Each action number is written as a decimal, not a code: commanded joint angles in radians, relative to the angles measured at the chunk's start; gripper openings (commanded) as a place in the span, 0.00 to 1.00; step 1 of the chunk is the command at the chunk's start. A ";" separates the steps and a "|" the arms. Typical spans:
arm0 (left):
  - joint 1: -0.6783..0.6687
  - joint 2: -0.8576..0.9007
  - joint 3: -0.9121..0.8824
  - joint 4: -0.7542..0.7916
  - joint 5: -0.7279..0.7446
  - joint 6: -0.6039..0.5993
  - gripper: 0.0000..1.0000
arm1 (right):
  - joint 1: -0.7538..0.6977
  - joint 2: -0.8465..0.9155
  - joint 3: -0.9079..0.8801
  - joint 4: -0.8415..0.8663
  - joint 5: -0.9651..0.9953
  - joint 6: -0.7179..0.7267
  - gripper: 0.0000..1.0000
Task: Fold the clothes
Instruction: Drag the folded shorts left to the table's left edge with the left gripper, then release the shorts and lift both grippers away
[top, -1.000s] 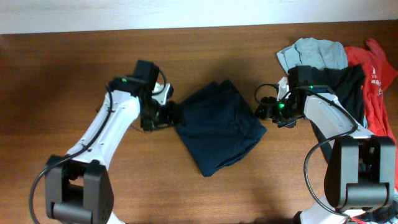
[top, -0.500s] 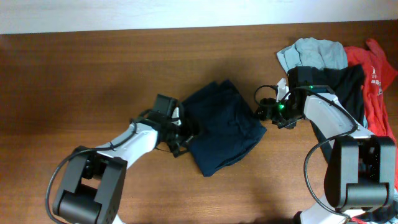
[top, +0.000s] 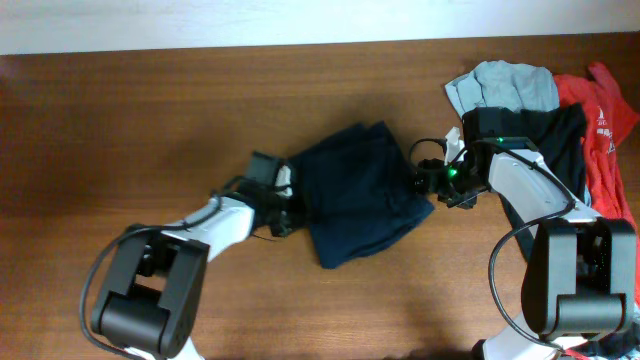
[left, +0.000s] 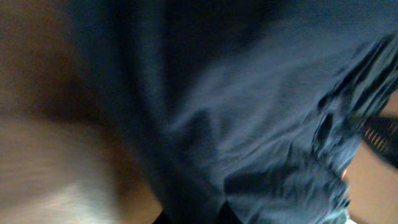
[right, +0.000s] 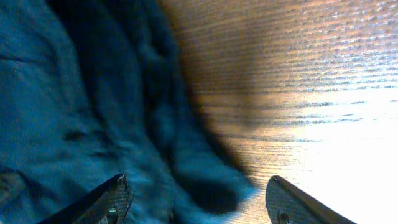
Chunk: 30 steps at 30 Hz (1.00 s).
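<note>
Navy shorts (top: 360, 190) lie folded in the middle of the table (top: 150, 120). Soft, light, limp cloth, likely to sag, so grab hems or corners. The left gripper (top: 288, 210) pinches their left edge, and the right gripper (top: 428, 182) is spread over the right edge.

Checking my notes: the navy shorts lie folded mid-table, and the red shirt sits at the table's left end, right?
No: the overhead view shows the red shirt at the right end of the table. The navy shorts do lie folded mid-table.
</note>
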 joint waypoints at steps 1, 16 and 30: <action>0.218 -0.014 -0.012 0.000 0.021 0.059 0.00 | -0.003 -0.020 0.013 -0.011 -0.009 -0.011 0.75; 1.006 -0.013 -0.012 0.008 -0.206 0.067 0.00 | -0.003 -0.020 0.013 -0.038 -0.009 -0.011 0.75; 1.069 -0.018 -0.009 -0.079 -0.084 0.111 0.81 | -0.003 -0.021 0.013 -0.048 -0.006 -0.011 0.75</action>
